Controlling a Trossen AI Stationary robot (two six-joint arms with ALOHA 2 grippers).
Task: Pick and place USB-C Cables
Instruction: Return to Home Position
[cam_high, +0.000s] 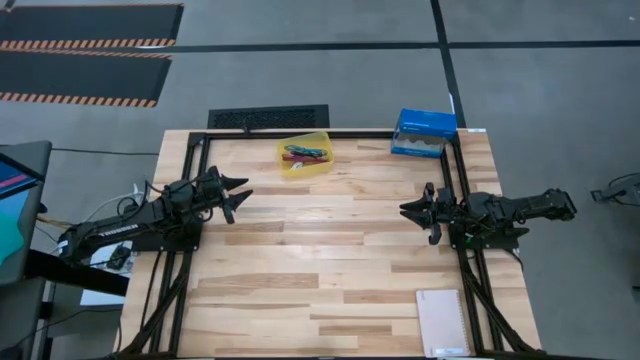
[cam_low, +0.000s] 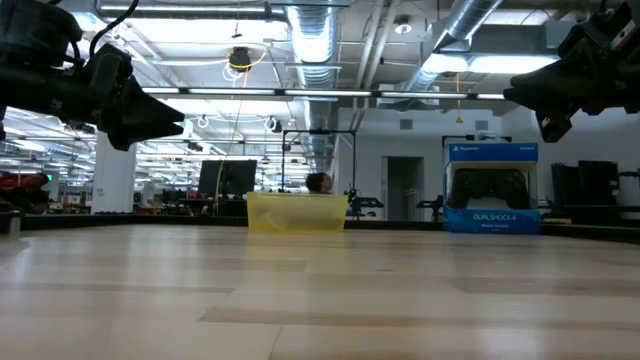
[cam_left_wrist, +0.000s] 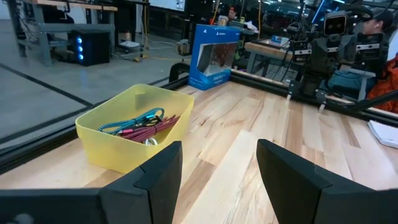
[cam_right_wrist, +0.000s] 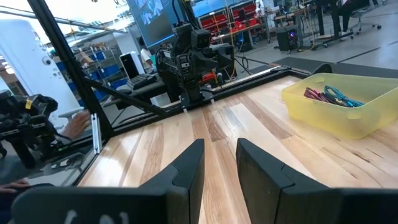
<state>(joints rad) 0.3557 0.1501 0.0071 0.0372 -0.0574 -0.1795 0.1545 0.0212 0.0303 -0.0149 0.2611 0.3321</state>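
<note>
A small yellow bin (cam_high: 304, 153) stands near the table's far edge, holding a teal cable (cam_left_wrist: 132, 119), a magenta-red cable (cam_left_wrist: 152, 127) and a bit of white cable (cam_left_wrist: 150, 141); a black one shows too. The bin also appears in the low view (cam_low: 296, 213) and the right wrist view (cam_right_wrist: 345, 112). My left gripper (cam_high: 238, 196) hovers open above the table's left side, short of the bin. My right gripper (cam_high: 410, 211) hovers open at the right side, its fingers a narrow gap apart.
A blue boxed game controller (cam_high: 424, 132) stands at the far right of the table. A white notebook (cam_high: 443, 322) lies at the near right corner. Black frame rails (cam_high: 195, 150) run along the table's edges. Bare wood (cam_high: 320, 250) spans the middle between the arms.
</note>
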